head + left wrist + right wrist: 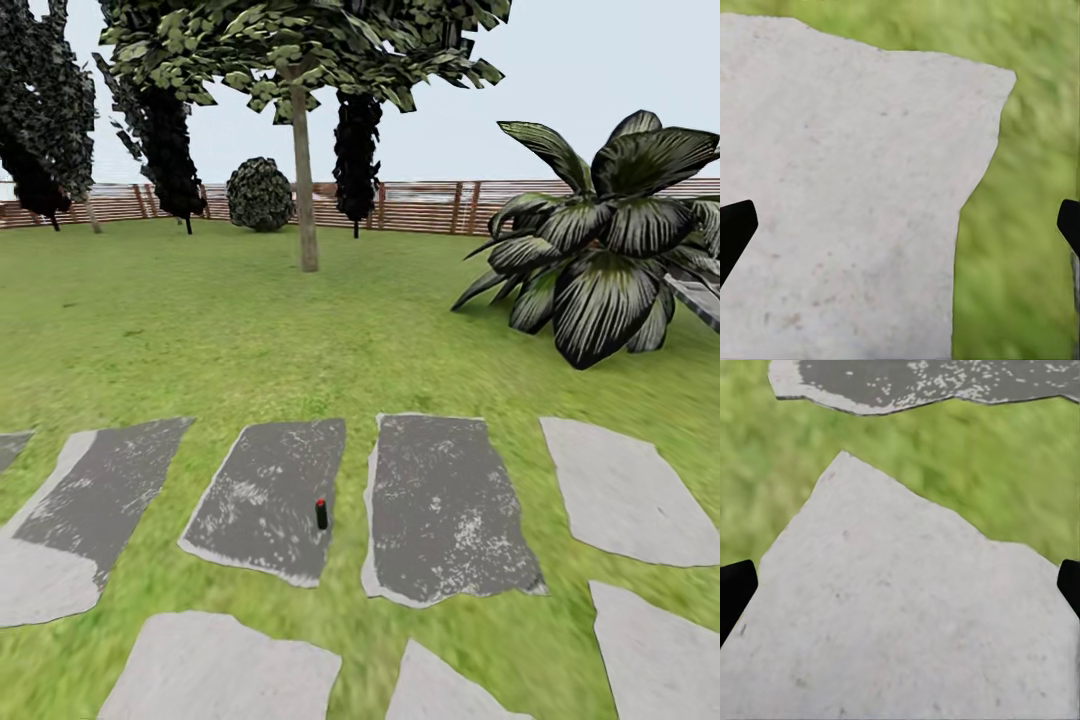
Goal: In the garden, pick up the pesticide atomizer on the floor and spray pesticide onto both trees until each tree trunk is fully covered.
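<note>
Atomizer (321, 514) on stepping stone (262, 498), tree (304, 180) beyond

This is a garden behind a house, rendered in a simulator. A wide green lawn (200, 320) runs back to a brown slatted wooden fence (420, 205) under a pale sky. Flat grey stepping stones (445, 505) lie in rows across the grass. A tall tree (303, 180) with a bare trunk stands on the lawn, dark narrow trees (357, 150) and a round bush (260, 195) line the fence, and a broad-leaved palm (600, 250) spreads at the right.
</note>
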Controlling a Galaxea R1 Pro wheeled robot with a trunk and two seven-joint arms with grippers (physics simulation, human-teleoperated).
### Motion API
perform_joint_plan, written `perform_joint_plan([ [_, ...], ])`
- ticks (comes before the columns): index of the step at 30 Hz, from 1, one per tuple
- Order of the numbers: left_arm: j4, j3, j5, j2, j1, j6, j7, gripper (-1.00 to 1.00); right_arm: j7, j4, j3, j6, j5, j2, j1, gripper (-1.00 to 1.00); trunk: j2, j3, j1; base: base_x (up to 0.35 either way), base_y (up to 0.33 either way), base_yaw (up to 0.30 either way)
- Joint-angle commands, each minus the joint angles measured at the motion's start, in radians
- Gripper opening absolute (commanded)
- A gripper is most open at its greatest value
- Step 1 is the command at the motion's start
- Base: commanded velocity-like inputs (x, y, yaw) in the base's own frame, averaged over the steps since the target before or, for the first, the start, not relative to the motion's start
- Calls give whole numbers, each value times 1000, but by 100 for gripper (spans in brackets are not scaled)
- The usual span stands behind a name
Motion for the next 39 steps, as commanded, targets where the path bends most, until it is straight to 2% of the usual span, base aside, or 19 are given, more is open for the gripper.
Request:
perform_joint_plan([
  [1, 0, 0, 0, 0, 0, 0, 0, 100, 0, 0, 0, 0, 0, 0, 0, 100, 0, 0, 0, 114, -264, 163],
  [17, 0, 0, 0, 0, 0, 0, 0, 100, -2, 0, 0, 0, 0, 2, 0, 100, 0, 1, 0, 112, -264, 39],
  [39, 0, 0, 0, 0, 0, 0, 0, 100, -2, 0, 0, 0, 0, 2, 0, 100, 0, 1, 0, 111, -264, 267],
])
